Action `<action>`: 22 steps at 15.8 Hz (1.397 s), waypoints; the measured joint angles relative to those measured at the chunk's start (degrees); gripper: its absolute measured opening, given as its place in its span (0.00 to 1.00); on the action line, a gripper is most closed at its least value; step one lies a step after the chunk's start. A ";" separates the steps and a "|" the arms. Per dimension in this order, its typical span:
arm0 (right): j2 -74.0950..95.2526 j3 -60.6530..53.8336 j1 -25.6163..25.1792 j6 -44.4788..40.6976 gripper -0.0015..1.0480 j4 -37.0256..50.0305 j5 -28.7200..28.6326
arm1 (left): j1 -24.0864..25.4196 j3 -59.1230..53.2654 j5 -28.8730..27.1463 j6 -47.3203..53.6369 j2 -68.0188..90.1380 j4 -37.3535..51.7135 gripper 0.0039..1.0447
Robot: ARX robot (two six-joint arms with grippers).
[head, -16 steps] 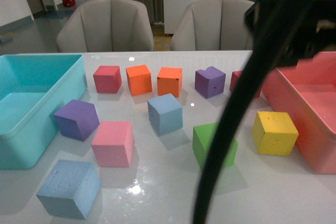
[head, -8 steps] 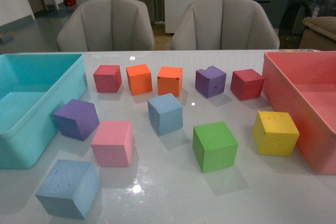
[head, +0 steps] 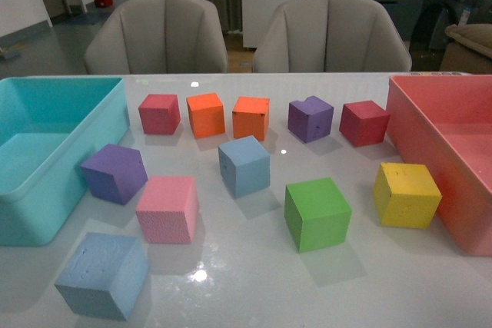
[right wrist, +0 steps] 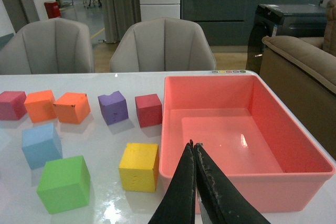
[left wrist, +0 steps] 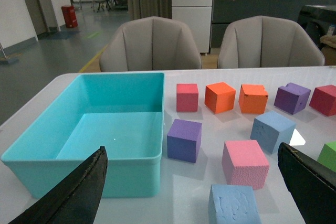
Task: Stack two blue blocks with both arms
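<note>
**Blue cubes await the first reach.** On the robot's side of the pink foam cube (head: 167,209), both hands hang back above the white glossy tabletop (head: 246,289), out of the front view. The left hand (left wrist: 191,150) is released, its two black fingers spread to the edges of its wrist view with nothing between them. The right hand (right wrist: 193,148) is clenched, its fingers pressed together on nothing.

The first pale blue foam cube (head: 102,274) lies just beside the pink foam cube, nearer the robot and to its left. The second pale blue foam cube (head: 244,165) sits beyond the pink foam cube and to its right, near it but apart. A purple foam cube (head: 114,173) rests just left of the pink one, and a turquoise plastic bin (head: 31,213) stands further left.

The stacking looks not yet begun; the step in hand appears to be the approach. The next move likely calls for the spread left hand to descend on the first cube. The right hand must part its fingers before taking the second. The pink neighbour leaves little room for a finger.
</note>
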 joint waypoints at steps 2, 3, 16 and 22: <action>-4.20 -0.92 0.00 0.00 0.02 -2.75 0.00 | 0.00 0.00 0.00 0.00 0.00 0.00 0.94; -4.31 -2.49 0.00 0.00 0.02 -0.81 0.00 | 0.00 0.00 0.00 0.00 0.00 0.00 0.94; -27.78 -2.45 0.00 -0.02 0.02 -27.23 -0.02 | 0.00 0.00 0.00 0.00 0.00 -0.02 0.94; -30.77 -2.45 0.00 -0.02 0.02 -27.67 0.00 | 0.00 0.00 0.02 0.00 0.00 -0.02 0.94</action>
